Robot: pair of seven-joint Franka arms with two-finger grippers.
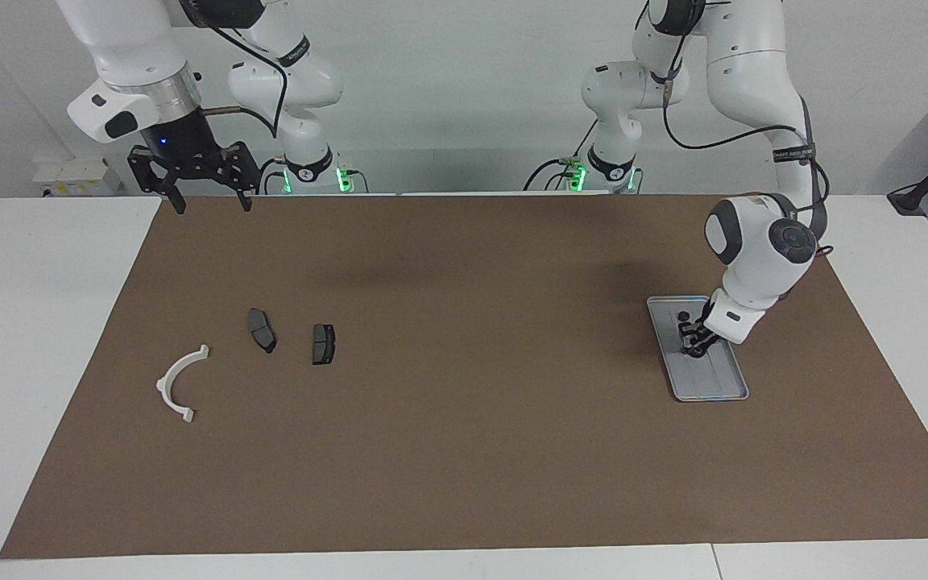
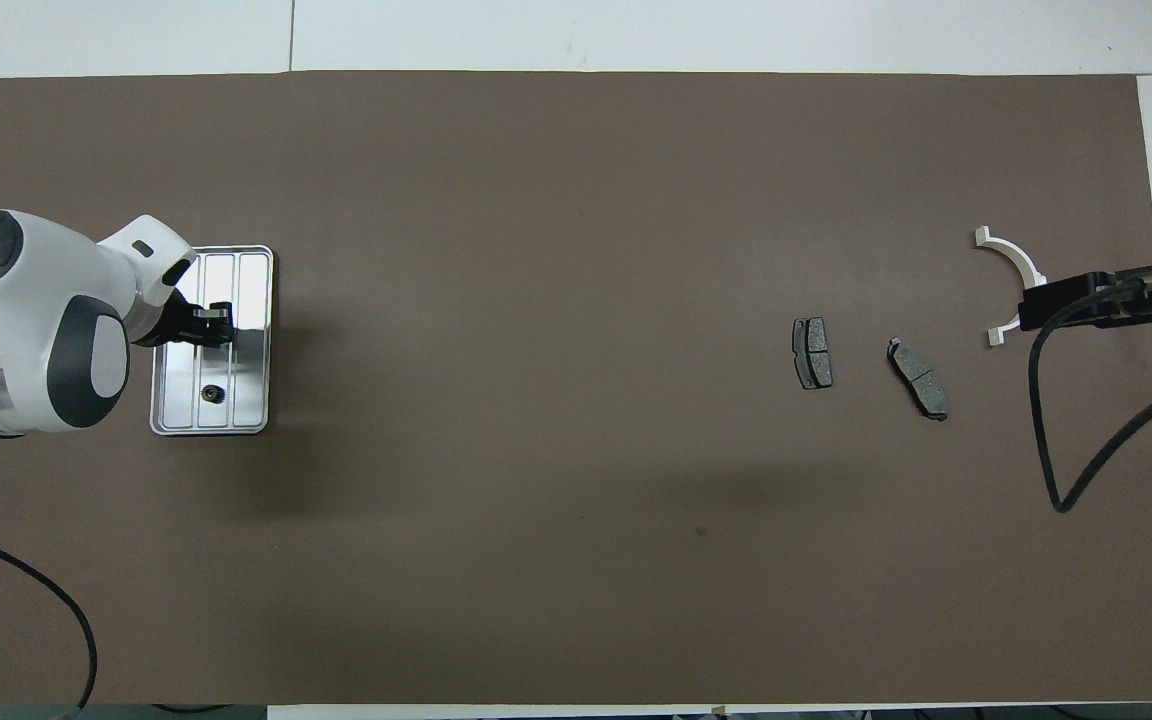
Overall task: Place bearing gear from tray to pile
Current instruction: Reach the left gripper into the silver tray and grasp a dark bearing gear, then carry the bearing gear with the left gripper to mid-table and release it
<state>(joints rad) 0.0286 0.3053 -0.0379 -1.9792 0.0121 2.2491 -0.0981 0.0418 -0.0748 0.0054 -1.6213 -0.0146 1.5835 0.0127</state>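
The silver-grey tray (image 1: 718, 387) (image 2: 246, 290) lies on the brown mat toward the left arm's end of the table. One small dark bearing gear (image 1: 683, 313) (image 2: 210, 394) sits in the tray's end nearer to the robots. My left gripper (image 1: 693, 342) (image 2: 211, 325) is down inside the tray, about its middle, and hides what is under it. The pile lies toward the right arm's end: a white half-ring (image 1: 178, 383) (image 2: 1011, 258) and two dark pads (image 1: 262, 329) (image 1: 323, 344). My right gripper (image 1: 213, 203) waits open, raised above the mat's edge by its base.
The brown mat (image 1: 464, 451) covers most of the white table (image 1: 29, 362). The right arm's black cable (image 2: 1056, 450) loops over the mat near the pile. A wide stretch of bare mat separates the tray from the pile.
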